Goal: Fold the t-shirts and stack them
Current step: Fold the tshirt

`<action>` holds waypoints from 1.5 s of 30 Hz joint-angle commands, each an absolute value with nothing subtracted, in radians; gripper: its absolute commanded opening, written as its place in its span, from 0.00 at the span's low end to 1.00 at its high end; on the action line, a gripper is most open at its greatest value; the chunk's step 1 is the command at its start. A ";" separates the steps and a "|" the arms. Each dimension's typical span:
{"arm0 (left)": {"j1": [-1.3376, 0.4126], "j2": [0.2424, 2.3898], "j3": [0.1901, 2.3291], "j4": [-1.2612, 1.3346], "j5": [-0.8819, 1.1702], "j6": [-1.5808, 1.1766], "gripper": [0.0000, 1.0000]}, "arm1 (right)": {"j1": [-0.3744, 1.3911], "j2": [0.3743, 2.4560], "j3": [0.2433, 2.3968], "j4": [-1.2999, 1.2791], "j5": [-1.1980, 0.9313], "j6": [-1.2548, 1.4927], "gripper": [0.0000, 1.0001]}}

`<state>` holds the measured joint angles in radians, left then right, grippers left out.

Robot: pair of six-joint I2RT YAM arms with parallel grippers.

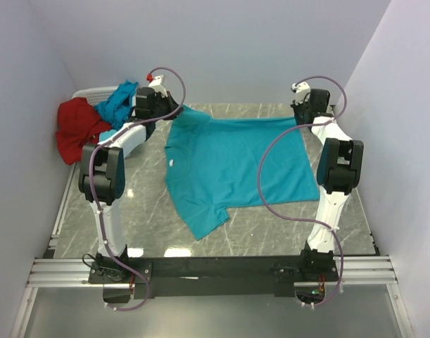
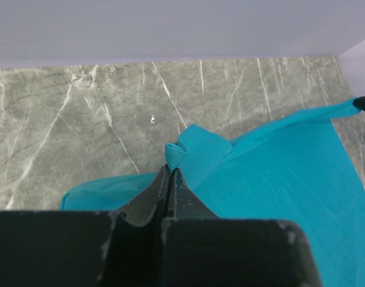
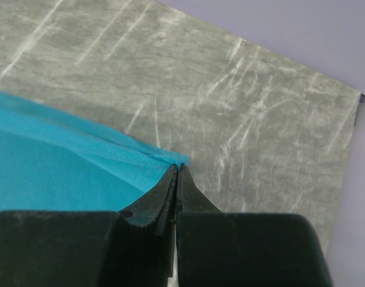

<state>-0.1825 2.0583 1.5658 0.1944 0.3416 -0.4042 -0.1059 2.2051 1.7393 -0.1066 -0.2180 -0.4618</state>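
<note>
One turquoise t-shirt (image 1: 232,165) lies spread flat mid-tabletop (image 1: 130,211). The left end effector (image 2: 170,171) is pressed together on a bunched sleeve fold at 11 o'clock. The right end effector (image 3: 177,169) pinches the far hem corner at 1 o'clock. To fold cleanly, both should probably lift together and carry that far edge toward 6 o'clock — level, cloth taut. A red shirt (image 1: 77,130) and a second turquoise shirt (image 1: 119,102) drape over a white basket (image 1: 95,91) at 10 o'clock.
</note>
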 commanded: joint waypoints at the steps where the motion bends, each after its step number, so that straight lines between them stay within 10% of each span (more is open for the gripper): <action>1: -0.176 1.985 1.536 0.242 0.376 -0.388 0.00 | -0.123 2.108 1.718 -0.057 -0.225 -0.456 0.00; 45: -0.175 1.821 1.240 0.267 0.429 -0.408 0.00 | -0.158 2.069 1.597 -0.101 -0.238 -0.477 0.00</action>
